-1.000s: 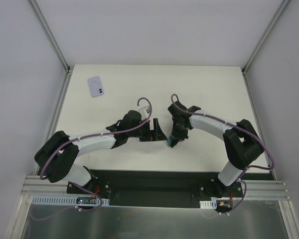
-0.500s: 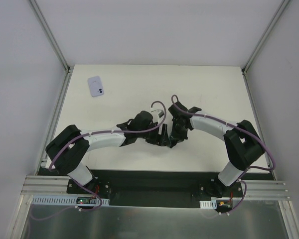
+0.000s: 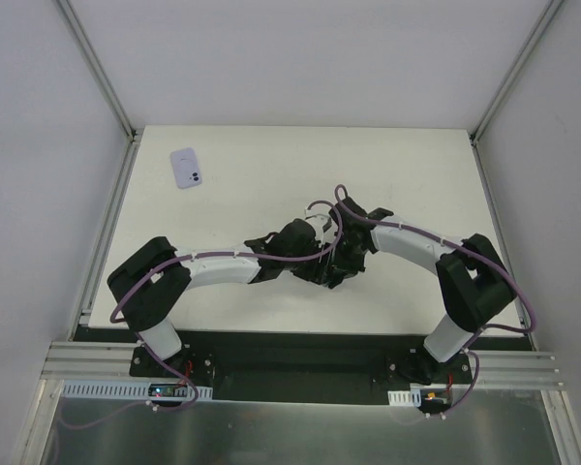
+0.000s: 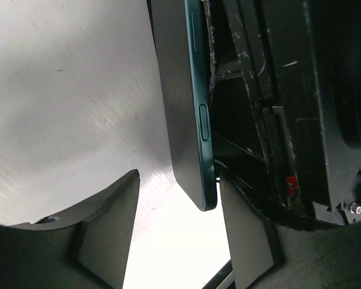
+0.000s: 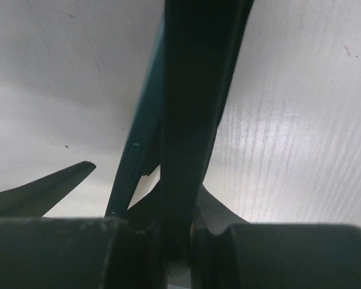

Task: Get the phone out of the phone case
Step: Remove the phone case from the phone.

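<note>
The phone in its teal case (image 4: 201, 114) stands on edge, its dark face (image 4: 175, 90) toward the table. My right gripper (image 3: 343, 262) is shut on it; in the right wrist view the teal case edge (image 5: 138, 144) and a dark bar run up from between my right gripper's (image 5: 183, 201) jaws. My left gripper (image 3: 321, 263) has come up against the right one. In the left wrist view my left gripper (image 4: 177, 241) is open, and the phone's lower corner sits between its fingers, close to the right finger (image 4: 246, 241) and clear of the left finger (image 4: 108, 232).
A small lilac phone-shaped object (image 3: 186, 168) lies at the table's back left. Both arms meet at the middle of the white table (image 3: 416, 174). A metal frame rail (image 3: 107, 232) runs along the left edge.
My left arm has swung right until its open fingers straddle the phone's corner next to the right gripper. The right gripper has held still with the phone.
</note>
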Controlling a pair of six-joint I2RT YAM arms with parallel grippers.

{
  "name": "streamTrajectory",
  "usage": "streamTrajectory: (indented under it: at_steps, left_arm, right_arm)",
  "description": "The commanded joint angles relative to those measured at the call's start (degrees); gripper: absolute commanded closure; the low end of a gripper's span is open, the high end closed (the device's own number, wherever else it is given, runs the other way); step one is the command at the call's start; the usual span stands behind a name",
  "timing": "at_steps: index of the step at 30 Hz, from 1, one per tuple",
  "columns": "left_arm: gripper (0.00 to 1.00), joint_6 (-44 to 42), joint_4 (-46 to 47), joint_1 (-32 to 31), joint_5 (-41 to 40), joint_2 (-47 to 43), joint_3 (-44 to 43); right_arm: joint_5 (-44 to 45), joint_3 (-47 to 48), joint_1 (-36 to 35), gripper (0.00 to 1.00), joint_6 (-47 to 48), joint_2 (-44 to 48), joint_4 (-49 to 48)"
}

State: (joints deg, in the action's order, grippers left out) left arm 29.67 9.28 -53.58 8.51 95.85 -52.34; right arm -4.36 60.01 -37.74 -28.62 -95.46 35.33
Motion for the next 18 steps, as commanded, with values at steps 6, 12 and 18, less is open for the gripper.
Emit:
streamTrajectory:
  at_steps: [6, 12, 18]
  left_arm:
    - [0.53, -4.5, -0.2, -3.0, -7.7, 3.0, -4.6]
    - [0.80, -5.1, -0.2, -4.0, -8.2, 4.3, -5.7]
    - [1.00, -6.1, -0.4, -3.9, -8.2, -0.9, -4.8]
  right_arm:
    - [-9.2, -3.5, 0.6, 0.99, 0.6, 1.9, -0.3]
    - [-9.8, -5.3, 1.7, 0.99, 1.4, 2.9, -1.2]
    - [-9.0, -8.0, 3.6, 0.99, 2.9, 4.3, -1.2]
